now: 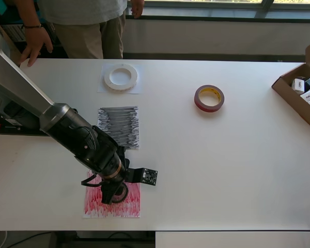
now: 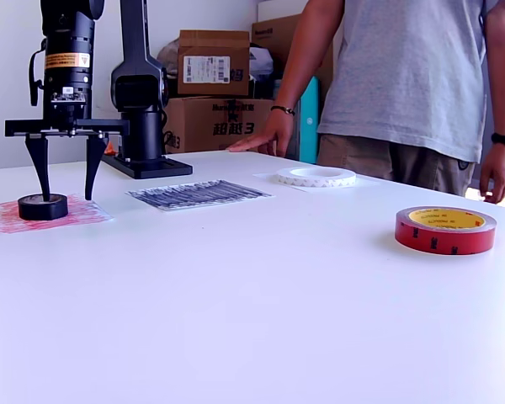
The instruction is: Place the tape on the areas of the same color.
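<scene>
Black roll: small black-grey roll [image 2: 42, 206] lies flat on the red sheet [image 2: 80, 212], toward that sheet's left edge in the exterior view.
Gripper: gripper [image 2: 66, 181] points down with fingers spread, one fingertip looks to dip inside the roll's core, the other outside it; nothing clamped.
White ring: white ring [image 1: 120, 77] on the white sheet [image 1: 104, 88], far table edge.
Red roll: dark red roll [image 1: 209, 98] alone on bare table [image 1: 222, 170], well apart from all sheets.
Black sheet: black-grey sheet [image 1: 119, 125] bare, between the other two.
Edge: cardboard box [image 1: 292, 95] at overhead right edge; person [image 2: 404, 76] at the far side.
</scene>
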